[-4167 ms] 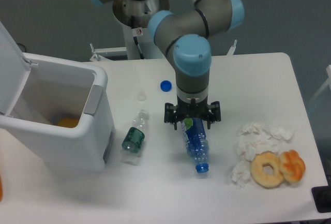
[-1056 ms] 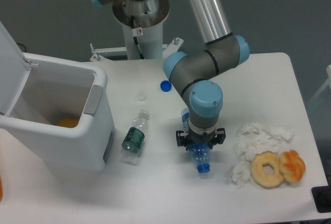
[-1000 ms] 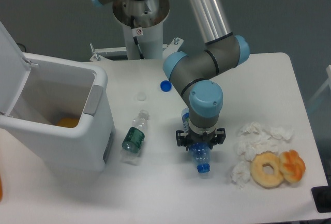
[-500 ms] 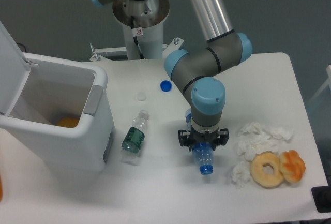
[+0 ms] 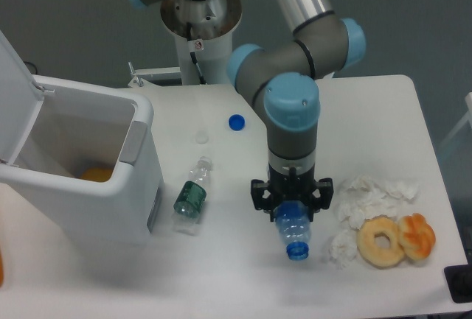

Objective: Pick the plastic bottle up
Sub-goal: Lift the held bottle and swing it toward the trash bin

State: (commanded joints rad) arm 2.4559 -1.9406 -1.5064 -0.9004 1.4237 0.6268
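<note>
A: Gripper status?

B: The gripper (image 5: 292, 198) is clamped on the bottle (image 5: 294, 228), one finger on either side of its body. The arm's wrist points down at a slight tilt over it.

A: Bottle position?

B: It hangs under the gripper over the middle of the surface (image 5: 383, 113), between the small bottle (image 5: 191, 195) and the tissues (image 5: 369, 194). Its blue neck end points down and toward the camera. Only the lower, blue-tinted part shows; the rest is hidden behind the gripper. Whether it touches the surface, I cannot tell from this view.

A: Other items?

B: The small bottle with a dark green label lies on its side, just right of the bin (image 5: 88, 172). The bin is white, lid raised, with something orange (image 5: 96, 175) inside. A blue cap (image 5: 236, 121) sits on the surface behind the arm, and a clear cap (image 5: 201, 137) near it to the left.

A: Right side?

B: Crumpled white tissues lie there. Below them are a ring-shaped pastry (image 5: 381, 241) and an orange-glazed piece (image 5: 417, 236), the two touching.
</note>
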